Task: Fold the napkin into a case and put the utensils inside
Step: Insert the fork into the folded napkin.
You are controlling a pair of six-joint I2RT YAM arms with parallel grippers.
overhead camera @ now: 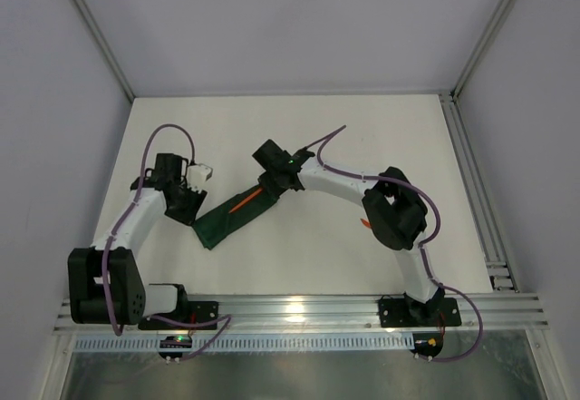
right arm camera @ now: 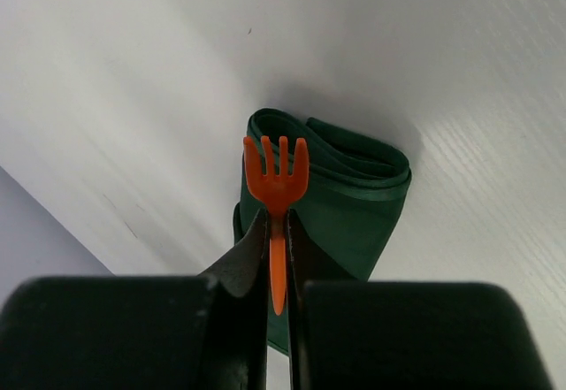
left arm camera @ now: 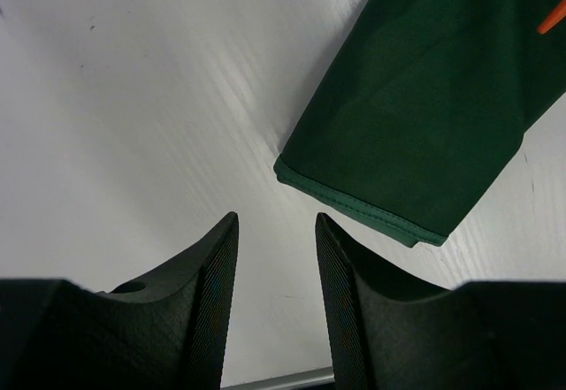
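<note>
The case [overhead camera: 220, 223] is a narrow dark green folded cloth lying slantwise on the white table. It also shows in the left wrist view [left arm camera: 424, 116] and the right wrist view [right arm camera: 354, 204]. My right gripper [overhead camera: 265, 191] [right arm camera: 276, 217] is shut on the neck of the orange fork [right arm camera: 276, 164] and holds it over the case, tines towards the cloth's folded end. The fork shows as an orange streak in the top view [overhead camera: 243, 204]. My left gripper [overhead camera: 196, 217] [left arm camera: 276, 222] is open and empty, just short of the case's lower-left end. An orange bit [overhead camera: 364, 223], mostly hidden, shows by the right arm's elbow.
An aluminium rail [overhead camera: 299, 307] runs along the near edge, where both arm bases are bolted. Another rail [overhead camera: 476, 191] runs down the table's right side. White walls close the back and both sides.
</note>
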